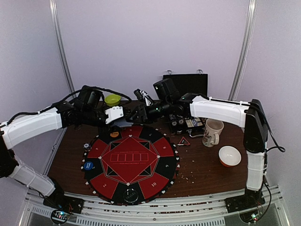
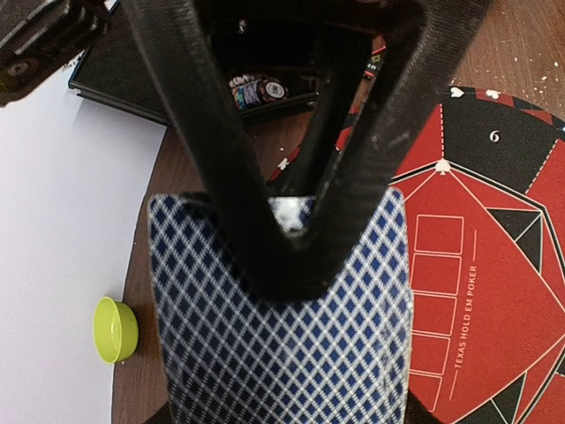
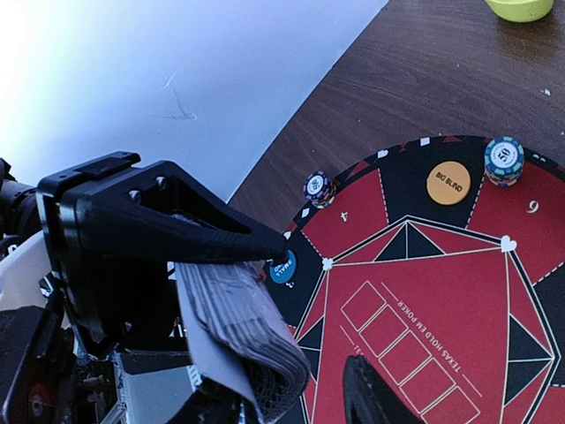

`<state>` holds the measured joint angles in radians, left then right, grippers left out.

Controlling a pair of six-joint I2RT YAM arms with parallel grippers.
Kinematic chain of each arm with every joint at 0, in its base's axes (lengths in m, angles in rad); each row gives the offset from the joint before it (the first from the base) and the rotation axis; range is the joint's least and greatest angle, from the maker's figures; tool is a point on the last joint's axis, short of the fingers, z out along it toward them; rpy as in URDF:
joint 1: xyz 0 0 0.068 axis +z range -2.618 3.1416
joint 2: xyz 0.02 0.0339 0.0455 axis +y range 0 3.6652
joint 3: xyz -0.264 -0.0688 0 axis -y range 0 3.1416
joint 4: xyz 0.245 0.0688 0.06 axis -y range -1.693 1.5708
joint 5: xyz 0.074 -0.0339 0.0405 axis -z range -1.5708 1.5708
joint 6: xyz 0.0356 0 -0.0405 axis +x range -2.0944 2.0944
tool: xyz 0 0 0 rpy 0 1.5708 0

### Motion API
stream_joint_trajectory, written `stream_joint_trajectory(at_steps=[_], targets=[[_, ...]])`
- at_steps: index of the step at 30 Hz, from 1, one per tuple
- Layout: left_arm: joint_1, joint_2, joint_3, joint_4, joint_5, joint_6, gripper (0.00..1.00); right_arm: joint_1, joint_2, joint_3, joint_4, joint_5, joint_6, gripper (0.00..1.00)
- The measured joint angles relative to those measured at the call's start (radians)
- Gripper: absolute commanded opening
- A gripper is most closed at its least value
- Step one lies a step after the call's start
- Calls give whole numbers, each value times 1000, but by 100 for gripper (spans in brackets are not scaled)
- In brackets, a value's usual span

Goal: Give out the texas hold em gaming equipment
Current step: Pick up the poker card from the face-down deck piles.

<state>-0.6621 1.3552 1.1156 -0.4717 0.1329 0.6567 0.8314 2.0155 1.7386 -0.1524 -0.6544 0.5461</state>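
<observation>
Noted poker mat (image 1: 129,162) nearest, with blue disc (image 1: 88,165) at left rim and orange disc (image 1: 114,134) at far rim. Found deck of cards (image 2: 282,353) over far edge, pinched in left gripper (image 2: 284,263). Cannot tell right gripper (image 1: 139,113) jaw state, just beside deck. Logged green bowl (image 1: 112,99) beyond.

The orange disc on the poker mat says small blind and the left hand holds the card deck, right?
No: the orange disc on the poker mat says BIG BLIND, clear in the right wrist view. The left hand does hold the card deck.
</observation>
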Motion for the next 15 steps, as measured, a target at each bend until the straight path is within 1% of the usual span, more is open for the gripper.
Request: stream_joint_trajectory(at_steps=[5,7,10,15], targets=[[0,0,-8,3,-10,-7,52,-1,-11,14,-26,11,-23,18],[0,0,-10,3,-16,-10,52,-1,-13,18,-37,18,-26,9],[0,0,-10,4,-24,-13,52,-1,-13,22,-44,19,-25,0],[0,0,-10,3,-32,-15,51,-2,-13,22,-39,2,-18,0]])
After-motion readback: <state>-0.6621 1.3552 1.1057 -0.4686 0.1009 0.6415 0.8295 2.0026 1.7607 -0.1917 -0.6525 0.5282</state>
